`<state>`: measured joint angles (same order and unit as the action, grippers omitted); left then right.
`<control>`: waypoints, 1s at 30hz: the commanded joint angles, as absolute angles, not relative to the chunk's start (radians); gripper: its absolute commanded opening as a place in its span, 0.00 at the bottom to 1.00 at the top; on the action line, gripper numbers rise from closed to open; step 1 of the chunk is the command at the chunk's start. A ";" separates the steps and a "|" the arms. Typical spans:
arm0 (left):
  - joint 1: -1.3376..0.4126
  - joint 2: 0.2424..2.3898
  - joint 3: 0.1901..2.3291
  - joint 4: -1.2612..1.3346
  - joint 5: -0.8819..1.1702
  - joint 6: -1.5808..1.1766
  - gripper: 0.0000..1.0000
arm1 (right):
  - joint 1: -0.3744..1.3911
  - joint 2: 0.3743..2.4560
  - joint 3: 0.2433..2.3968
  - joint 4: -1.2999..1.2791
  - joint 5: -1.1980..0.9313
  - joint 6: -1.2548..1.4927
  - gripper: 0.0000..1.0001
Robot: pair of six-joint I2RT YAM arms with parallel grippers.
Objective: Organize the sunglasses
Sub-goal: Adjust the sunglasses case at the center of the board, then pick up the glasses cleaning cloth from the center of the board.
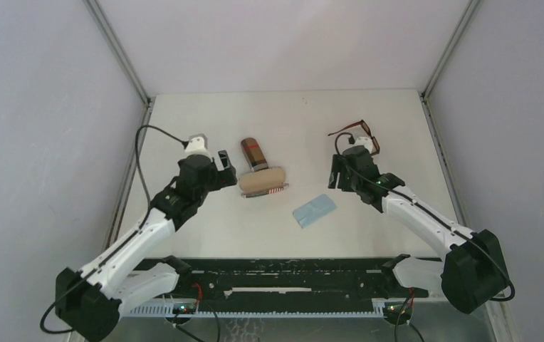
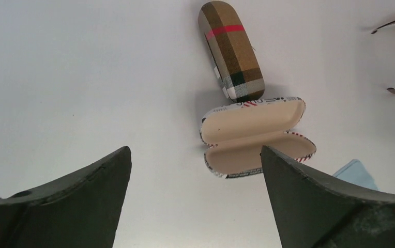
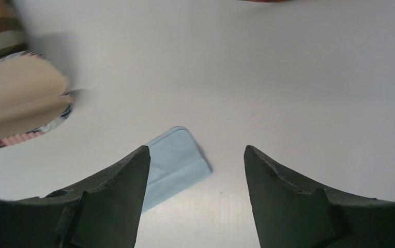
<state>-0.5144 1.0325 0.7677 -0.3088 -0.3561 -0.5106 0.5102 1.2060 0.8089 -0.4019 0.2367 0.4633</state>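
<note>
**newbie_42:** Which step is this rig on? Both arms are looking idle to me.

**yam_fan:** I'd say it's setting up for a pick. The left fingers [image 2: 81, 201] are gaping wide and holding nothing, hovering just left of the open case [image 1: 262, 182]. That case is lying mid-desk, showing its beige lining with nothing in it. The right fingers [image 3: 107, 201] are spread too, also holding nothing, hanging near the blue cloth [image 1: 315, 210].

**newbie_42:** And the sunglasses?

**yam_fan:** I'm only seeing one pair of sunglasses [image 1: 366, 132], with a brownish frame. It's sitting unfolded at the far right of the desk [image 1: 397, 114], just beyond the right wrist and well apart from the open case. A shut plaid case [image 1: 253, 153] is lying right at the far side of the open one. I can't tell what's inside it.

**newbie_42:** So what's next?

**yam_fan:** I'm guessing the right arm is the one to reach for the blue cloth, since it's closest. It would be turning toward the near side and pinching the cloth.
</note>
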 commanded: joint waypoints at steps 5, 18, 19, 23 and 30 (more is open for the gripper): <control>-0.508 0.718 0.585 -0.322 -0.331 -0.566 1.00 | 0.323 1.232 0.786 -0.339 0.249 0.584 0.67; -0.507 0.658 0.490 -0.339 -0.224 -0.601 1.00 | 0.443 1.420 0.854 -0.479 0.059 0.429 0.61; -0.508 0.661 0.490 -0.334 -0.221 -0.601 1.00 | 0.444 1.433 0.856 -0.480 0.048 0.427 0.60; -0.507 0.684 0.505 -0.325 -0.203 -0.599 0.99 | 0.451 1.491 0.875 -0.488 -0.003 0.403 0.58; -0.508 0.700 0.504 -0.308 -0.170 -0.602 0.97 | 0.486 1.562 0.907 -0.534 -0.028 0.386 0.51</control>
